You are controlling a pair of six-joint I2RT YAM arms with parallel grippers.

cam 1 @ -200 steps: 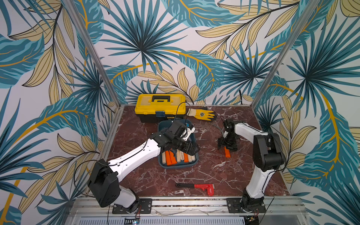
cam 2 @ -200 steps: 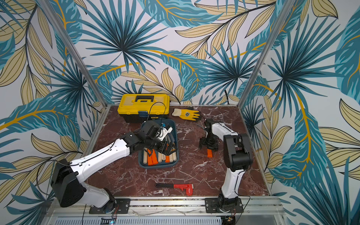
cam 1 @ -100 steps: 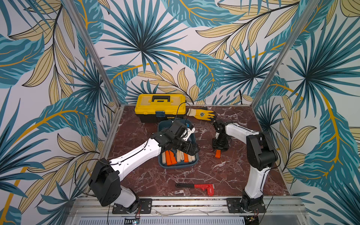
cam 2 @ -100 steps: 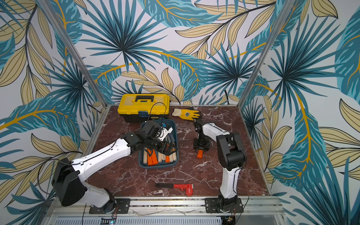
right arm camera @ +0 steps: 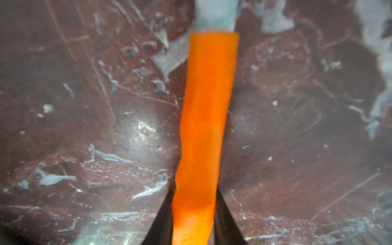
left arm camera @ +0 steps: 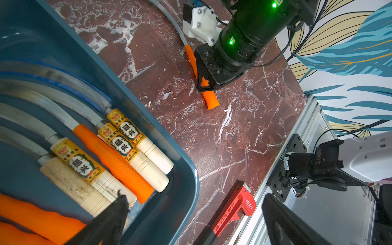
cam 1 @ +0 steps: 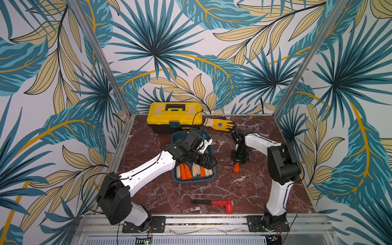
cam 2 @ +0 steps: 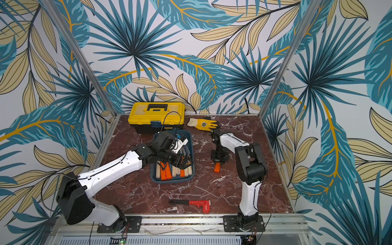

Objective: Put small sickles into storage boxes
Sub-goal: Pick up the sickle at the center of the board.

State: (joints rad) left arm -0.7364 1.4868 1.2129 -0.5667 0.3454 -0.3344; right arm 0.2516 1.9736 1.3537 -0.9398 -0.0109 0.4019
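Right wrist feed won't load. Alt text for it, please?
The right pincer grips a sickle by its orange handle, one black finger on each side. It lies on the red marble table; its grey blade runs out of frame.

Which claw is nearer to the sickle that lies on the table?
Right. The right claw grips the sickle by its orange handle; the left claw hangs open over the tray, apart from it.

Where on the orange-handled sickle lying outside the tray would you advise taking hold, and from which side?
Grip the orange-handled sickle by its straight handle, from directly above, right tool across its width. It lies flat on the table, leaving the handle's sides free; the blade is thin and curved.
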